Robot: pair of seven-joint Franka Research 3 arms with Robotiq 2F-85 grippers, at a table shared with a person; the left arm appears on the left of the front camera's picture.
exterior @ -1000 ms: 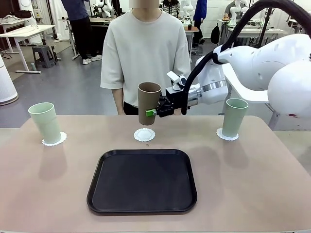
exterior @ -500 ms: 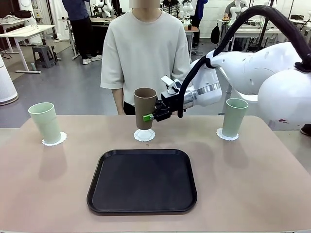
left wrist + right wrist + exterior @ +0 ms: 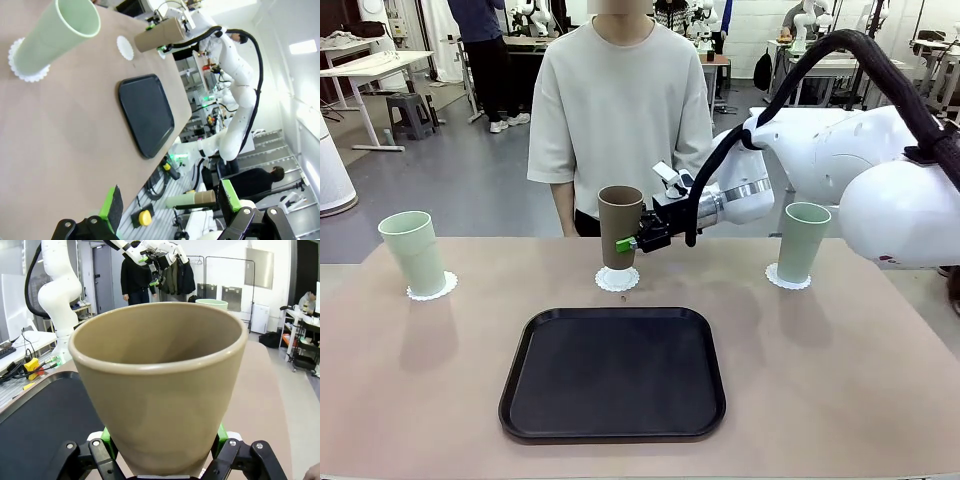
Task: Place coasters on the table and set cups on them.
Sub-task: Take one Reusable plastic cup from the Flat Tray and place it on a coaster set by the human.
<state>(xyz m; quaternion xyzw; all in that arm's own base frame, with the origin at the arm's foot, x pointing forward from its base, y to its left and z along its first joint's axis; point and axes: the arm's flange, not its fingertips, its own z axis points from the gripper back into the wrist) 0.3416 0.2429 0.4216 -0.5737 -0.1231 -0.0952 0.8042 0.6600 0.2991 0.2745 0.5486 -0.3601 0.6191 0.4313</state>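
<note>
The right gripper (image 3: 632, 241) has its fingers clamped on the lower half of the brown cup (image 3: 620, 225), holding it upright with its base at or just above the middle coaster (image 3: 617, 279); whether it touches yet cannot be told from the front. The left gripper (image 3: 170, 205) hangs off to the side with its fingers spread and nothing between them. Two green cups already sit on their coasters, one at the left end (image 3: 413, 252) of the bench (image 3: 840, 370) and one at the right (image 3: 803, 241). The likeliest slip from here is a release while the cup is slightly off centre or still raised: the light paper coaster could shift or crumple, or the tall narrow-based cup could rock and tip as the fingers draw back past it. The coaster is clearly wider than the base, so there is some margin. Room is tight behind, where a person (image 3: 620, 110) stands close to the far edge, and the black tray (image 3: 613, 373) lies just in front; open bench lies to either side, well apart from both green cups.
</note>
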